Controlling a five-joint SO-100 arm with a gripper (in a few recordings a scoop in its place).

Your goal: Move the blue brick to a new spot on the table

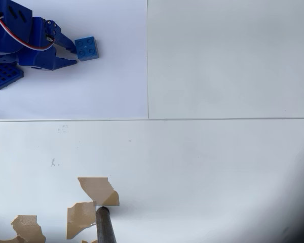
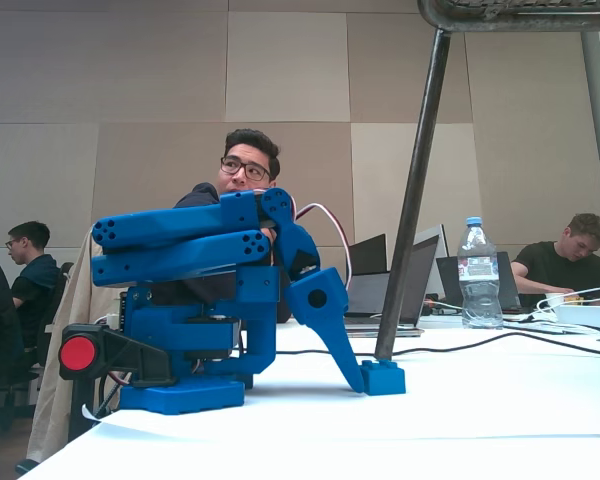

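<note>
Blue brick (image 1: 86, 49) on white table (image 1: 218, 167), top-left in overhead view | gripper (image 1: 72, 54) just left of brick, fingers spread, tips touching it, not clamped.

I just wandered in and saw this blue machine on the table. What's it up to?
It's a small blue robot arm working on a white table. Its gripper is down at the table surface, fingers spread open on either side of the near edge of a little blue brick, which sits flat on the table. In the fixed view the fingertip meets the brick at table level. Whether it is about to grasp it or has just let go, I can't tell. People sit at laptops behind.
</note>
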